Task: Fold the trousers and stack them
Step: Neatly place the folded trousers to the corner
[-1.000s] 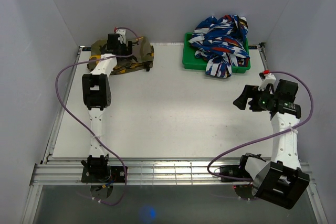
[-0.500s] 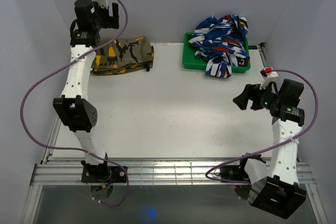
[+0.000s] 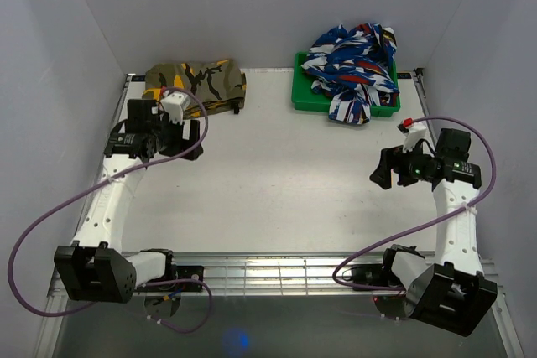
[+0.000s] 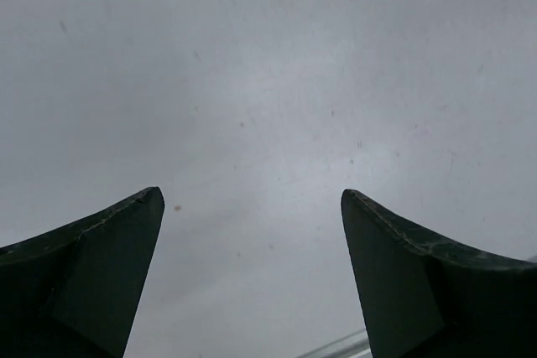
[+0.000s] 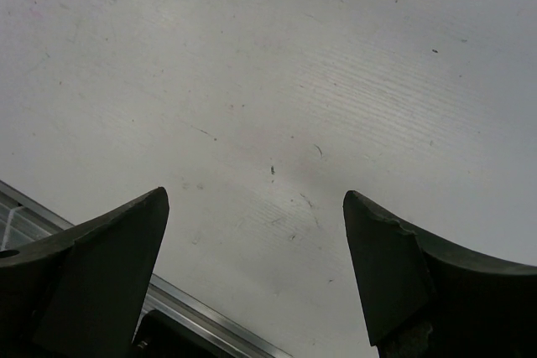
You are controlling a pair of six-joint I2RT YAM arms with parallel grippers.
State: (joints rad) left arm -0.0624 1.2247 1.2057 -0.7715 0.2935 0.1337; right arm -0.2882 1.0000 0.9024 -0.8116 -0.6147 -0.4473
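Observation:
The camouflage trousers [image 3: 197, 85] lie folded in a compact bundle at the table's back left corner. My left gripper [image 3: 191, 133] is open and empty, a little in front of the trousers and apart from them; in the left wrist view [image 4: 252, 199] only bare table shows between its fingers. My right gripper [image 3: 382, 169] is open and empty at the right side of the table, far from the trousers; the right wrist view [image 5: 256, 199] shows bare table and the metal edge rail.
A green bin [image 3: 304, 103] at the back right holds a heap of blue, white and red cloth [image 3: 352, 56] that hangs over its front rim. A metal rail [image 3: 277, 274] runs along the near edge. Purple cables loop beside both arms.
My left arm has come off the trousers, swung up by the back wall, then folded down to the near left. The trousers stayed in place. The right gripper shifted slightly toward the near edge.

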